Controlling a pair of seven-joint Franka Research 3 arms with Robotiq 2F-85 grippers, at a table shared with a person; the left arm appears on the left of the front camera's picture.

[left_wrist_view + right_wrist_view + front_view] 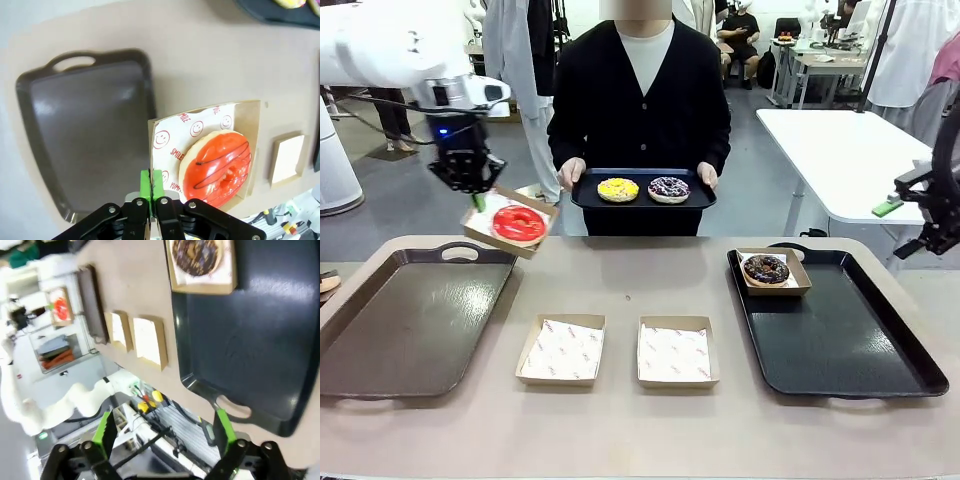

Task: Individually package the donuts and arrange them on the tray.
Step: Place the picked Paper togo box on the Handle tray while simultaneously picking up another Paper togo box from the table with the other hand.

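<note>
Beige bench (pixel 620 275) in a busy workroom, a person standing at its far side.
My left jaws are pinched shut on the rim of a paper box (pixel 482 229) carrying the red donut (pixel 519 223), held in the air near the left tray (pixel 410 320). My right jaws gape wide, holding nothing. The chocolate donut (pixel 766 269) sits boxed on the right tray (pixel 840 345).

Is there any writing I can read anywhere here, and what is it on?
"SMILE": red print among smiley faces on the white liner of the box, under the red donut.
"YUMM": same liner, the rest hidden, near the left gripper.
Red print on the empty boxes' liners: too small to read.
</note>
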